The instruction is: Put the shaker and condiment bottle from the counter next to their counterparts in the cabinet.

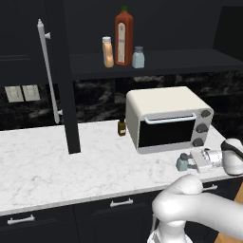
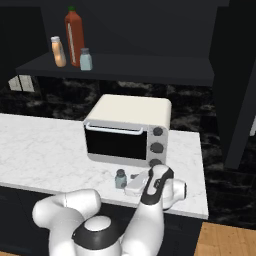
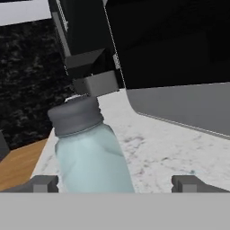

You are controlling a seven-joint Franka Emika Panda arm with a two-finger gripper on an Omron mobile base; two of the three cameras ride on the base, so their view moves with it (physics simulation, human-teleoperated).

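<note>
Currently the cabinet point(image 1: 156, 64) shelf, upper centre of the left base view, already holds the condiment bottle's counterpart. On the counter point(image 1: 57, 166), lower right, the shaker point(image 1: 182, 162) stands between the spread pincer point(image 1: 190, 161) tips, off-centre toward one tip. Closing unevenly risks tipping it against the toaster oven point(image 1: 168, 118).
</note>
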